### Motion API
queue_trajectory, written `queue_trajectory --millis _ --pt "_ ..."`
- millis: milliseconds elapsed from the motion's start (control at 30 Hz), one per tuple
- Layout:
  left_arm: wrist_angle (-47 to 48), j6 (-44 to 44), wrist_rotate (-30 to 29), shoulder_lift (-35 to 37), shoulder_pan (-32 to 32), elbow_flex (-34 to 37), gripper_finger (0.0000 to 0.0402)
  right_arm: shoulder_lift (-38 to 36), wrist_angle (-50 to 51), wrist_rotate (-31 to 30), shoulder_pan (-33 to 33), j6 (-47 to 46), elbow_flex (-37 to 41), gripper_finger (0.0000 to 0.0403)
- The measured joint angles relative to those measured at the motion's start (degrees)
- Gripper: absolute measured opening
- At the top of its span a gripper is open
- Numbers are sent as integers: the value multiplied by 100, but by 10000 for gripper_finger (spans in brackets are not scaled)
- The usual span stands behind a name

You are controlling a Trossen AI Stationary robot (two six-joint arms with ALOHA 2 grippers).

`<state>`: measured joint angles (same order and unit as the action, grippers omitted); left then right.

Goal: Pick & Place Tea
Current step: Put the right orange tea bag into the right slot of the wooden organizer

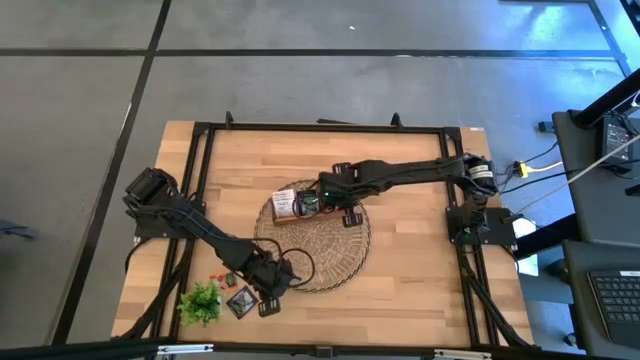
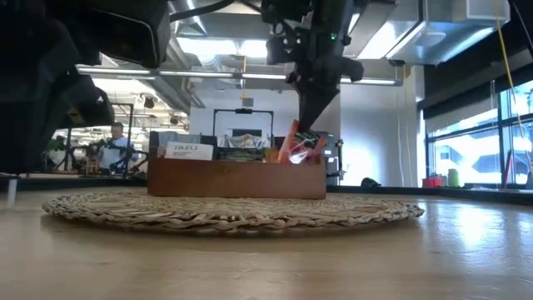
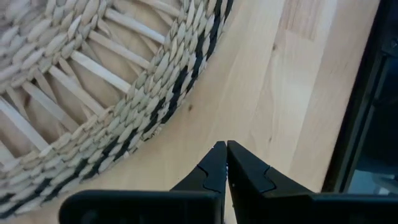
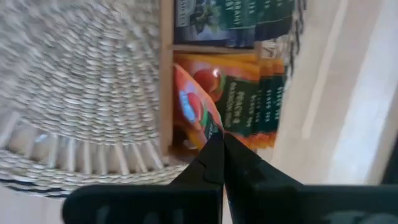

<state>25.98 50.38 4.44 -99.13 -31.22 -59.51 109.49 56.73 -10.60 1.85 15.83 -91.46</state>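
Over the wooden tray [image 1: 287,205], at about twelve o'clock on the round wicker mat [image 1: 335,262] in the overhead view, the right gripper [image 1: 308,204] is found with its fingers pressed together on the upper edge of an orange tea sachet [image 4: 196,106]. The sachet is seen tilted, its lower part inside the tray and against the sachets already standing there [image 4: 255,102]; it is judged to be pinched by the edge so that it can be slid in on end among them, though whether it is being put in or drawn out cannot be settled from these views. In the level view the tray is seen resting on the mat with sachets standing upright in its compartments, a white-labelled one [image 2: 188,151] towards nine o'clock and the held orange one [image 2: 300,143] towards three o'clock beneath the gripper [image 2: 310,123]. The left gripper [image 1: 272,281] is found at the mat's seven o'clock edge, low over bare table [image 3: 280,93], its fingers together and nothing between them; it appears to be waiting clear of the tray. Further sachets [image 1: 242,300] are noted lying flat on the table beside a small green plant sprig [image 1: 201,300], just at hand for that arm, and are judged to be stock not yet placed.
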Motion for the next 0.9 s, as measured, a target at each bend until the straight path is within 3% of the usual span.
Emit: queue_trajectory --millis 233,800,900 --pt "2 -373 -45 0 92 0 12 27 -178 -318 4 134 0 6" --pt "215 -1021 -59 0 328 0 16 149 -202 -148 2 707 2 8" --pt "281 -1018 -80 0 328 -2 17 187 -31 -466 2 698 0 8"
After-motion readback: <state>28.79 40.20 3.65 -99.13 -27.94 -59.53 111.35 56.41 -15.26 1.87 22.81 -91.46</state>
